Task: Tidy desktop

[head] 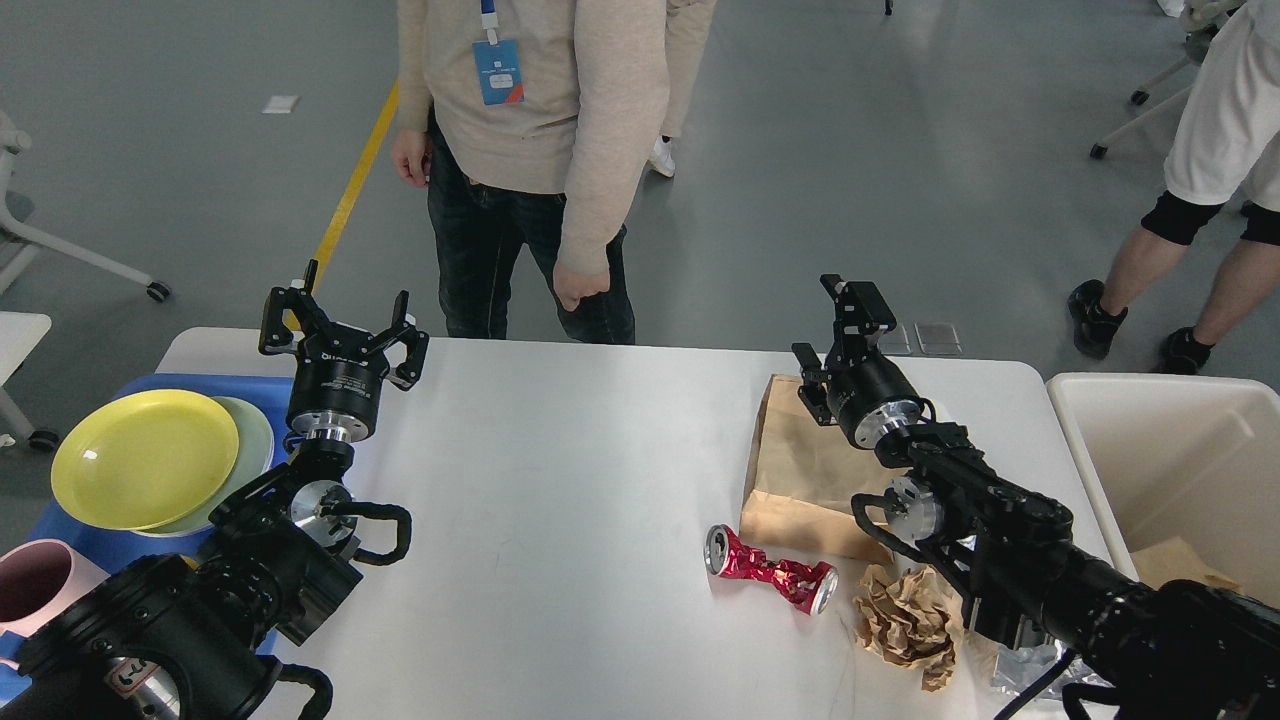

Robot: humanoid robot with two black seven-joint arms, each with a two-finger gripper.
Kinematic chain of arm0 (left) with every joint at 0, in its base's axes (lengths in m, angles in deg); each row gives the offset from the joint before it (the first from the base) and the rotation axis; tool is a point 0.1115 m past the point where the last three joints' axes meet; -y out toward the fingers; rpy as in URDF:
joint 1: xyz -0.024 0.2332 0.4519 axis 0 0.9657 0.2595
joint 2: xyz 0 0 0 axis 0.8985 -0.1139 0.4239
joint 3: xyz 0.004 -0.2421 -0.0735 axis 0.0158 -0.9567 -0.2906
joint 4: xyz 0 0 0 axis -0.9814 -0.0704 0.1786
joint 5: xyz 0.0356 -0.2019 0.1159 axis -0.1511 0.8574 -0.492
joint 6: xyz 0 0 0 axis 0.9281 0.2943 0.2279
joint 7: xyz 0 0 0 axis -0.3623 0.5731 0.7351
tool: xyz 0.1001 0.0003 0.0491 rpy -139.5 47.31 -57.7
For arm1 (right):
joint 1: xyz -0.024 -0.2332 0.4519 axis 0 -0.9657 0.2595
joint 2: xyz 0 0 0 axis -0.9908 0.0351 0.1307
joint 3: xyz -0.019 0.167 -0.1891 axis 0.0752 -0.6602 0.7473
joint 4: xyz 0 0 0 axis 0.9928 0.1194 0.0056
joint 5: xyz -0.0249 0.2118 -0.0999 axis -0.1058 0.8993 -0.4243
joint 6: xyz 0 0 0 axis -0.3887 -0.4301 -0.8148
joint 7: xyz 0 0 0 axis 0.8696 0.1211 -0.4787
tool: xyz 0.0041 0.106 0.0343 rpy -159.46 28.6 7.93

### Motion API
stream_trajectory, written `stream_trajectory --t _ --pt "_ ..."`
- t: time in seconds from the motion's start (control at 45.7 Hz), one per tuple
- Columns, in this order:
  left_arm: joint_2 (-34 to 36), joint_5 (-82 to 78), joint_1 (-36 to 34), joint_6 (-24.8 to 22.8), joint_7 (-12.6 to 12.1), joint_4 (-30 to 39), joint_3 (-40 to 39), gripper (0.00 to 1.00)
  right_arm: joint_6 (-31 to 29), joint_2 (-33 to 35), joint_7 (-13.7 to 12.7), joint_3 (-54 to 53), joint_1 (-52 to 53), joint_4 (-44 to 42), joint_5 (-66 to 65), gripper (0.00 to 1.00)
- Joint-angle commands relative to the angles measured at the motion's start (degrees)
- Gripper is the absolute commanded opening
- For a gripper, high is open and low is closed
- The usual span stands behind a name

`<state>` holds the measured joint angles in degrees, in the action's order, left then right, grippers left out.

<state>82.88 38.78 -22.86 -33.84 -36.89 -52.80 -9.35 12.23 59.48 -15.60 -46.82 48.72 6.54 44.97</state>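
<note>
Crushed red can (771, 575) lies on the white surface (560, 480), long axis running 10-to-4 o'clock, at 7 o'clock from right gripper (835, 325), jaws spread, empty. Left gripper (338, 318), jaws also spread, sits well apart; right arm nearer.

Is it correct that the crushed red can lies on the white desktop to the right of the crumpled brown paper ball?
Not quite. The head view shows the crushed red can lying on the white desktop, but it is to the left of the crumpled brown paper ball, not to the right. The rest is correct.
</note>
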Motion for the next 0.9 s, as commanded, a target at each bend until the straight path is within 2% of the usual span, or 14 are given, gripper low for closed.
stream_trajectory --t 0.0,0.197,0.394,0.678,0.875 --pt "-0.04 -0.07 -0.06 0.00 0.00 -0.09 0.00 0.96 0.05 -0.06 -0.44 0.01 0.19 -0.26 0.08 1.00" --pt "0.05 0.01 -0.06 0.00 0.00 0.00 0.00 0.96 0.40 0.90 -0.53 -0.78 2.30 -0.44 0.35 1.00" --pt "0.05 -0.08 0.03 0.00 0.00 0.00 0.00 0.96 0.40 5.47 -0.61 -1.13 3.79 -0.53 0.35 1.00" --pt "0.05 0.01 -0.06 -0.09 0.00 0.00 0.00 0.96 0.40 6.62 -0.53 -1.22 3.62 -0.79 0.44 1.00" --pt "-0.04 -0.07 0.03 -0.17 0.00 0.00 0.00 0.96 0.49 6.62 -0.61 -1.66 3.79 -5.27 0.44 1.00"
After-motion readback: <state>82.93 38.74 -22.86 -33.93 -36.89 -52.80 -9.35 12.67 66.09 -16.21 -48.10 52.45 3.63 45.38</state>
